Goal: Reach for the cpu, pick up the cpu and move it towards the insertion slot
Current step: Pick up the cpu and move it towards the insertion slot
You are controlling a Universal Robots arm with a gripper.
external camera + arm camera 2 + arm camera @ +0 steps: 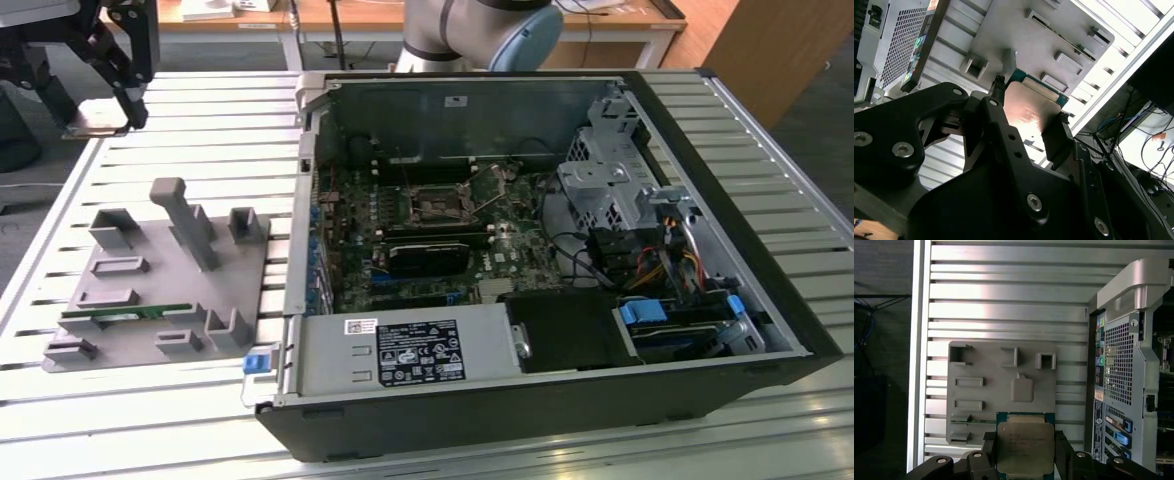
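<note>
In the upper left of the exterior view, the hand is gripping the cpu between its fingers, hanging above the counter. The insertion slot is sitting well apart, mid-frame, inside the open computer case.

Looks like a robotics lab: ribbed aluminium worktable carrying an opened black desktop computer case and a grey plastic fixture plate, grey robot arm joint and pale wooden desks far behind.
</note>
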